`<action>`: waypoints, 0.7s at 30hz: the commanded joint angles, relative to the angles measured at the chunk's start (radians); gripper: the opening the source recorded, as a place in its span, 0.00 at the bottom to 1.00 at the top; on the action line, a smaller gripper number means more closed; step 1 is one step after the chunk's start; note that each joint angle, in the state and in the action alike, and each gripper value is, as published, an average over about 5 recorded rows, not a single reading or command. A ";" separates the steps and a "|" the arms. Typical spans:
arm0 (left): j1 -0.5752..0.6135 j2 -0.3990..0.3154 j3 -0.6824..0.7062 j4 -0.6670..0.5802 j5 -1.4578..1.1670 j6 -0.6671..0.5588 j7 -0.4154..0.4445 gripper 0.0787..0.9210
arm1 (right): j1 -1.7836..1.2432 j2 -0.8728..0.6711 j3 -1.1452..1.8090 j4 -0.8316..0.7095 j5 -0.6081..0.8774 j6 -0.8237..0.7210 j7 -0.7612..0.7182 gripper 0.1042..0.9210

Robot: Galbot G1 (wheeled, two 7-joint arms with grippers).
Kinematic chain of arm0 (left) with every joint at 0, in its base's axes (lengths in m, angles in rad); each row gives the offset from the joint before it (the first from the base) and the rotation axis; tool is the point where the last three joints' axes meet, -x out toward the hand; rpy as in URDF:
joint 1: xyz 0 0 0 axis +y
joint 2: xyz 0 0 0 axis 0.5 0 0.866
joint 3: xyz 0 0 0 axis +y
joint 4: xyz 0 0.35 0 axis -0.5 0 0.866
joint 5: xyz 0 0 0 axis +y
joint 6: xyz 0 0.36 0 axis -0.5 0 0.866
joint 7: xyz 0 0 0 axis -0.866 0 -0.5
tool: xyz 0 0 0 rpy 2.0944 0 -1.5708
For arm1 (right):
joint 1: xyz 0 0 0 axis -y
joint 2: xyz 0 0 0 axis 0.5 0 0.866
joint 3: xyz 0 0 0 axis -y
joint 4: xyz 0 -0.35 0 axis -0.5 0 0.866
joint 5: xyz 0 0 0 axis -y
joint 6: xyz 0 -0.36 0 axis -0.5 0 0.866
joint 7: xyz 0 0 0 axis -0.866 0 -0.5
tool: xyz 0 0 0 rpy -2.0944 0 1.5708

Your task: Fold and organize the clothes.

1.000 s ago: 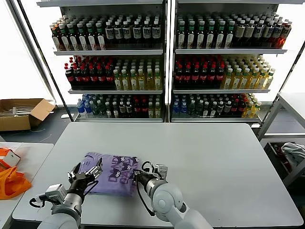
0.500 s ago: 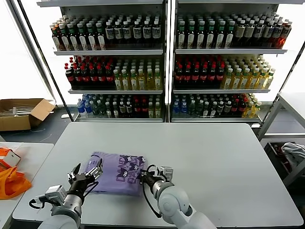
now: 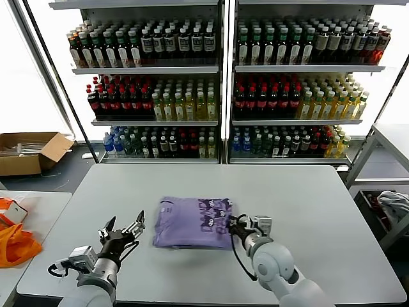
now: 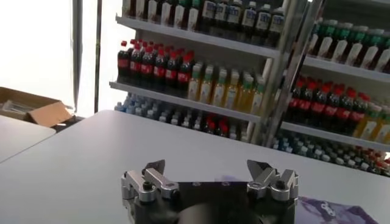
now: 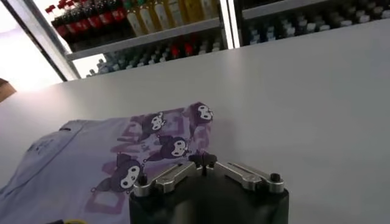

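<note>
A: Fingers first: the left gripper [image 3: 123,233] hangs spread wide and empty, beside the T-shirt [image 3: 192,221]. The right gripper [image 3: 238,227] is pinched closed on its right edge.

B: Shirt lies as a folded rectangle mid-tabletop [image 3: 307,211]. Folding looks mostly finished; tidying and release likely remain.

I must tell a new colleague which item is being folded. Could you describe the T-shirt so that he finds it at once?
Look at the grey table before the drink shelves. Near its middle lies a folded lavender T-shirt, the only cloth on it. A dark purple-and-white cartoon print sets it apart, and the right gripper pinches its right edge.
</note>
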 commanded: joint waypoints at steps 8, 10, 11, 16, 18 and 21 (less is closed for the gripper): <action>-0.009 -0.002 0.019 0.000 0.009 -0.001 0.003 0.88 | -0.117 -0.051 0.185 0.040 -0.172 0.015 -0.084 0.00; -0.007 -0.003 0.019 0.001 0.009 -0.002 0.004 0.88 | -0.133 -0.035 0.197 0.087 -0.269 0.039 -0.108 0.02; -0.006 -0.004 0.020 0.002 0.009 -0.003 0.005 0.88 | -0.143 -0.029 0.197 0.116 -0.321 0.054 -0.126 0.05; 0.000 -0.011 0.027 0.004 0.013 -0.011 0.008 0.88 | -0.180 -0.026 0.123 0.235 -0.464 0.043 -0.218 0.21; 0.002 -0.013 0.029 0.003 0.015 -0.013 0.009 0.88 | -0.183 -0.027 0.072 0.251 -0.471 0.019 -0.228 0.28; 0.007 -0.013 0.026 -0.002 0.016 -0.014 0.009 0.88 | -0.175 -0.033 -0.006 0.244 -0.459 0.004 -0.215 0.37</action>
